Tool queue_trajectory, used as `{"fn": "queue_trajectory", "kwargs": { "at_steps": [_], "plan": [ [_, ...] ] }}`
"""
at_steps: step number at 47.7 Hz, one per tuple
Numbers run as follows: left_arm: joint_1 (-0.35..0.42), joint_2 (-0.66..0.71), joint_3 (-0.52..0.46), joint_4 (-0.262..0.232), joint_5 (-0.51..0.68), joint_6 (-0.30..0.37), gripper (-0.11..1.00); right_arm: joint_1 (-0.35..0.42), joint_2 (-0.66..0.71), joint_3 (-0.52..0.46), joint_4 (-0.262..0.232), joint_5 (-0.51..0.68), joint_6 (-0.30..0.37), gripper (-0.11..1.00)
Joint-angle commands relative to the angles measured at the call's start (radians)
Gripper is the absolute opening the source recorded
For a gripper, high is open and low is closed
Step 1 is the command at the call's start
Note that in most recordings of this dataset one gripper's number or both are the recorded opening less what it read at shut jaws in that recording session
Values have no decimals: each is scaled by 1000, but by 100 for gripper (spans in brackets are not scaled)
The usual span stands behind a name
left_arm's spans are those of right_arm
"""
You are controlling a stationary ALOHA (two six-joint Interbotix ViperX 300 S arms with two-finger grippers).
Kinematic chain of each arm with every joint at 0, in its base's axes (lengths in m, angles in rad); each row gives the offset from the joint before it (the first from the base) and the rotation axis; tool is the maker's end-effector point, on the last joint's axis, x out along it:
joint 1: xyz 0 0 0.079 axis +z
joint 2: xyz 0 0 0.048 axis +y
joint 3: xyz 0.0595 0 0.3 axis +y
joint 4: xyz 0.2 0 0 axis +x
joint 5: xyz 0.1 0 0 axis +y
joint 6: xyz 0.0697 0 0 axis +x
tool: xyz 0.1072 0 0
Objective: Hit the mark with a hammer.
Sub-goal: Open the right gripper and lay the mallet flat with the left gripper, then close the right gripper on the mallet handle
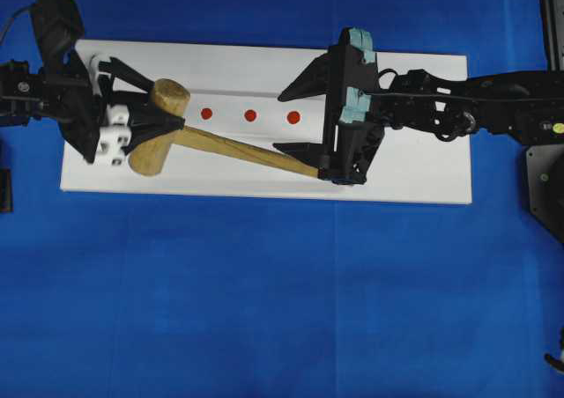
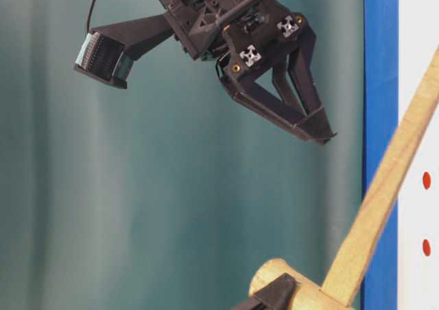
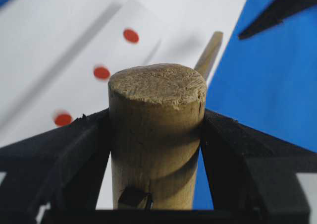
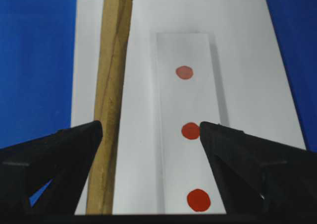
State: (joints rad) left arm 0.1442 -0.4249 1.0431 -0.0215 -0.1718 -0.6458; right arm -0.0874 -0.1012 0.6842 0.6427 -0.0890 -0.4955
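On a blue-covered table (image 1: pixel 264 310), the left pincer (image 1: pixel 123 125) grasps the hammer (image 1: pixel 163 125) by its head above the white board (image 1: pixel 423 178), while the right pincer (image 1: pixel 304 116) stands released beside the handle. The step in hand looks like a handover or regrasp; striking a red mark (image 1: pixel 250 114) likely calls for a grip on the handle first.

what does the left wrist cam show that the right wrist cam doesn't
Only the left wrist view shows the left hand clamped on the hammer head, its end grain facing the camera. Only the right wrist view shows the right hand open, its fingers apart and gripping nothing, with the handle passing beside the left one. Both show the handle, the three red dots and the white board on blue cloth.
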Motion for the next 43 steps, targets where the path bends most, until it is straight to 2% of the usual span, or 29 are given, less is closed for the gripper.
{"fn": "queue_trajectory", "kwargs": {
  "at_steps": [1, 8, 13, 31, 43],
  "plan": [
    [2, -18, -29, -3, 6, -133, 50, 6, -28, -21, -2, -9, -2, 92],
    [2, -32, -20, 2, 8, -310, 50, 17, -28, -21, -3, -9, -3, 92],
    [2, -44, -9, 2, 8, -365, 50, 25, -28, -21, -3, -11, -6, 92],
    [-3, -67, -5, 0, 8, -399, 50, 29, 11, -31, -6, -23, -12, 92],
    [-3, -69, -3, 0, 8, -454, 50, 29, 69, -69, -41, -25, -21, 90]
  ]
}}
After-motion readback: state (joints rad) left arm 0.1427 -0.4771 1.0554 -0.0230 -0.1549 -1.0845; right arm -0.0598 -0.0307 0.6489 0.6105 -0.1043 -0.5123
